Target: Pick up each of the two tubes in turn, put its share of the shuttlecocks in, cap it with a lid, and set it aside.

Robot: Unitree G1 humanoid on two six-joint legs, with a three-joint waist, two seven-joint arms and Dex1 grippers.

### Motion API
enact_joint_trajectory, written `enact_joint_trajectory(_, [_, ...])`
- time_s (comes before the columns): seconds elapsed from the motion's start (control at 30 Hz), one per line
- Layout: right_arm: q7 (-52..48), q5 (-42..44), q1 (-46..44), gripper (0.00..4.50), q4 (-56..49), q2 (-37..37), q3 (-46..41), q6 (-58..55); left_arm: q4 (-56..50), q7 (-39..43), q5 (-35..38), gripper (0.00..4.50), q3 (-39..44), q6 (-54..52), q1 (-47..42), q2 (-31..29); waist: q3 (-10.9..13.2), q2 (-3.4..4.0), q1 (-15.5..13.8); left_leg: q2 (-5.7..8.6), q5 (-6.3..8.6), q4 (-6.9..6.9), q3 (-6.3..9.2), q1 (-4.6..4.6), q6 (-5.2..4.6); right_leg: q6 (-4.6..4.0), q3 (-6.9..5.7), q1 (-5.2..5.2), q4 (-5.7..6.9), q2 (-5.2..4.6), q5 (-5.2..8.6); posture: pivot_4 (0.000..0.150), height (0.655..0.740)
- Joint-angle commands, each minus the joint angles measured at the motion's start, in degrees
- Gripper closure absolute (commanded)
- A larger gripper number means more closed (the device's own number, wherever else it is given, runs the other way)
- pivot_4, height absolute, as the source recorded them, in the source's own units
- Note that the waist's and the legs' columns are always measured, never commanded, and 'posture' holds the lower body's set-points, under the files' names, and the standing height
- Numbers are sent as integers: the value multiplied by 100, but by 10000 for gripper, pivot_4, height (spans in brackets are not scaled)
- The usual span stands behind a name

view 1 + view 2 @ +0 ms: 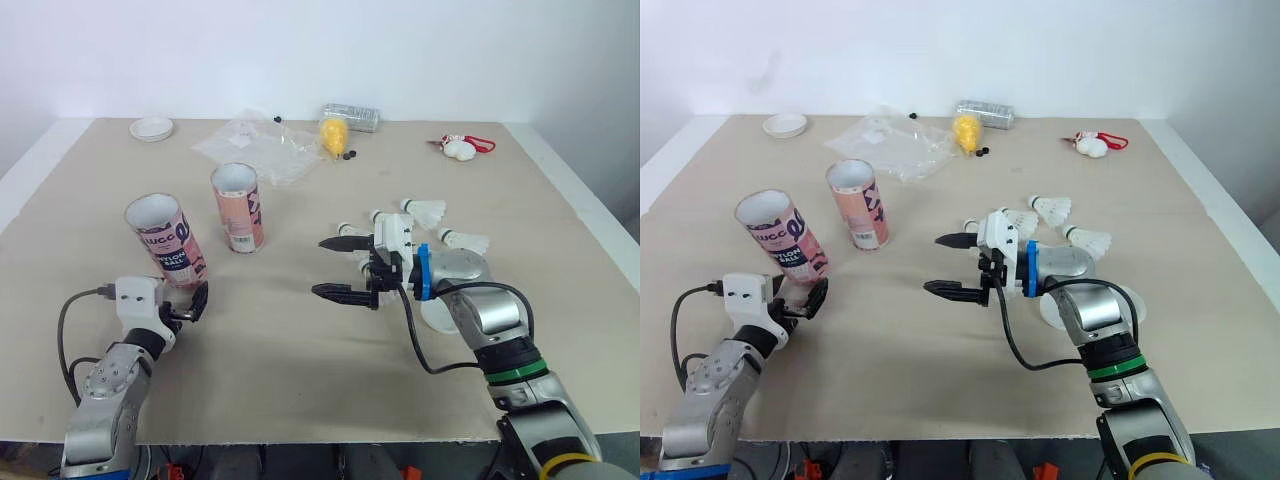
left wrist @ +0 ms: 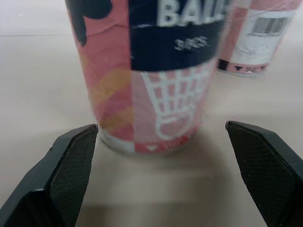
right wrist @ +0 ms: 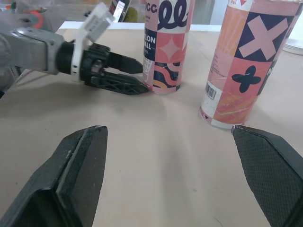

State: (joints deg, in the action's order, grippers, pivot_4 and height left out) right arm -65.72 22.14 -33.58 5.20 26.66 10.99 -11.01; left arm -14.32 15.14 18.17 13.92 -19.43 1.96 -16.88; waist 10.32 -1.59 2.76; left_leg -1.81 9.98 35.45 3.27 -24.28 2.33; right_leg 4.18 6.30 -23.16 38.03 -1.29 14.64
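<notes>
On table (image 1: 290,350): nearer tube (image 1: 165,240), farther tube (image 1: 238,207), uncapped, seemingly unfilled; shuttlecocks (image 1: 430,210) lie loose. Left gripper (image 1: 190,303) splayed at nearer tube; right gripper (image 1: 338,268) splayed, empty.

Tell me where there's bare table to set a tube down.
Bare: the near strip of table between the left gripper and right gripper, and the right side beyond the shuttlecocks. Crowded: around the plastic bag and the tubes.
</notes>
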Motion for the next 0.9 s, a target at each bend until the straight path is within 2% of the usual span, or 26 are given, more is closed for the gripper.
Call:
enact_joint_trajectory(0.03, [90,22,-8,36,-267,-32,-168,35,286,88,96,0,166,34,-258,-107,0,0,-1,0,0,0,1,0,0,0,0,0,0,0,0,1500,7400])
enact_joint_trajectory(0.43, [246,100,25,36,-376,-1,-262,-117,1754,667,-138,0,-58,560,-1192,-463,-1,1,-2,1,-3,0,2,2,1,2,-1,2,1,1,-6,1500,7400])
enact_joint_trajectory(0.8, [255,96,86,36,-496,58,-285,-186,2793,1243,-289,0,-184,1026,-1556,-716,-8,14,-5,0,-10,-1,3,7,-6,1,-3,5,1,1,-13,1500,7400])
enact_joint_trajectory(0.83, [256,93,87,0,-502,64,-288,-188,2843,1264,-301,5298,-187,1063,-1570,-725,-9,16,-5,0,-11,-1,3,8,-8,1,-3,5,2,1,-14,1500,7400])
enact_joint_trajectory(0.87, [256,95,87,0,-508,68,-293,-193,2881,1265,-321,7332,-189,1109,-1581,-732,-11,19,-5,0,-12,-1,3,9,-8,1,-3,5,1,0,-16,1500,7400])
enact_joint_trajectory(0.9, [258,98,86,0,-513,72,-298,-201,2941,1256,-340,13280,-183,1164,-1604,-742,-11,20,-5,1,-16,-1,3,9,-9,-5,-3,6,1,0,-16,1500,7400])
